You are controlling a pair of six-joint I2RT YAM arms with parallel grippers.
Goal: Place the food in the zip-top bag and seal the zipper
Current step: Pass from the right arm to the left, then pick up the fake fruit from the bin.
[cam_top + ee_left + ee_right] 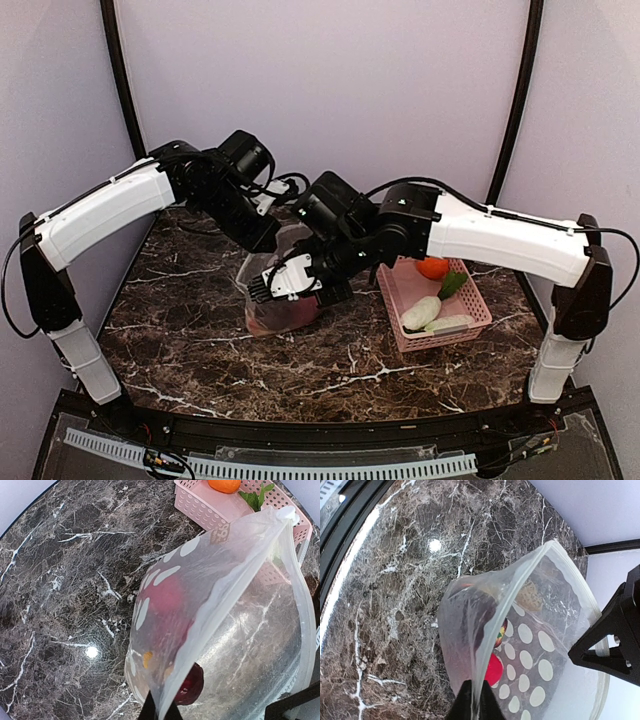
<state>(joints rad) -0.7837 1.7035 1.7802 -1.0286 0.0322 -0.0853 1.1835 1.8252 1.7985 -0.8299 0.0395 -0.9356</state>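
Zip-top bag [280, 318]: mid-tabletop, just left of the basket. Slumped upright, base on the marble, mouth up and pulled wide.
Bag contents: red piece [494, 670] and dark maroon piece [190, 685] low inside. Small yellow-orange patch [147, 659] showing through the dotted wall. Full count not readable through the film.
Zipper [510, 570]: unsealed, its two strips spread well apart around the open mouth.
Handling: thin, limp, slick film. Light, weighted only by the toys at the bottom. Likely to fold or slide if taken by a wall. Best held at the stiffer mouth strip near its ends, then pinched along its length for the seal.
Left end effector [160, 711]: fingers closed on the far lip of the mouth.
Right end effector [475, 700]: clamped on the near lip, opposite.
Pink basket [400, 287]: right of the bag; touching or merely beside, cannot tell. Holds an orange [432, 267], a green leafy piece [452, 283] and two white-green pieces [421, 312] at the near end.
Progress: judged partway. Basket food not yet bagged, seal not begun.
Risk: mouth collapse likely on release of either lip.
Tabletop [180, 340]: dark veined marble.
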